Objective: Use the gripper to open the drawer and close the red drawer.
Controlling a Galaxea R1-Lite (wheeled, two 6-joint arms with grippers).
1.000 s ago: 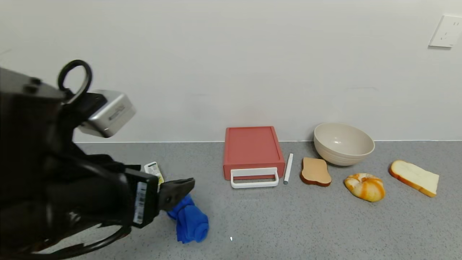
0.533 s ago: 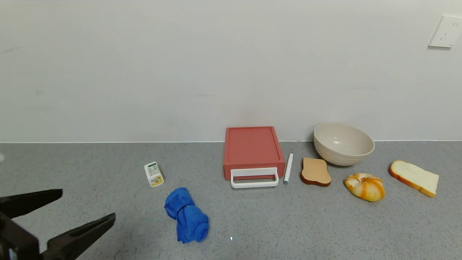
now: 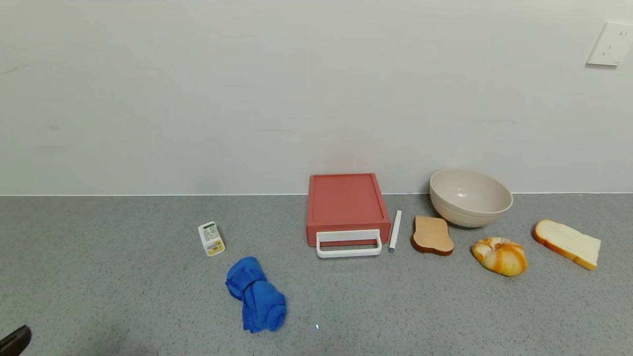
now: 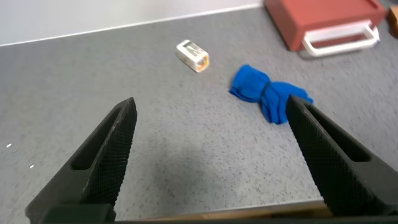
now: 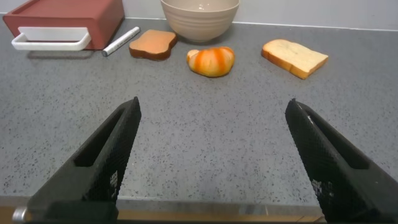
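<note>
Sitting against the wall at the middle of the grey counter (image 3: 123, 296): drawer (image 3: 345, 202), salmon-red, tray pushed fully in, white loop handle (image 3: 348, 244) facing the robot and sticking out just above the counter. Just right of it, a white marker (image 3: 394, 230), parallel to the drawer's side, close but apart from it. Farther right, a brown toast slice (image 3: 432, 235), then a beige bowl (image 3: 470, 196) near the wall, upright. In front of the bowl, an orange-and-cream bun (image 3: 499, 255); well to the right, a white bread slice (image 3: 566, 243). Left of the drawer, a small white carton (image 3: 210, 238); nearer the robot, a crumpled blue cloth (image 3: 256, 294).

High above the counter's near left, well apart from the drawer: left gripper (image 4: 211, 155), fingers (image 4: 102, 158) spread wide, nothing between them; only a dark fingertip showing at the head view's bottom-left corner. Seen past it in the left wrist view, cloth (image 4: 268, 93), carton (image 4: 192, 55) and the drawer's handle end (image 4: 339, 37).

Well above the counter's near right: right gripper (image 5: 211, 155), fingers (image 5: 106, 158) likewise spread wide and holding nothing. Beyond it in the right wrist view, drawer (image 5: 68, 15), marker (image 5: 120, 41), toast (image 5: 152, 43), bun (image 5: 211, 61), bread slice (image 5: 295, 57) and bowl (image 5: 199, 17), all untouched. On the wall at upper right, a white socket (image 3: 609, 43).
</note>
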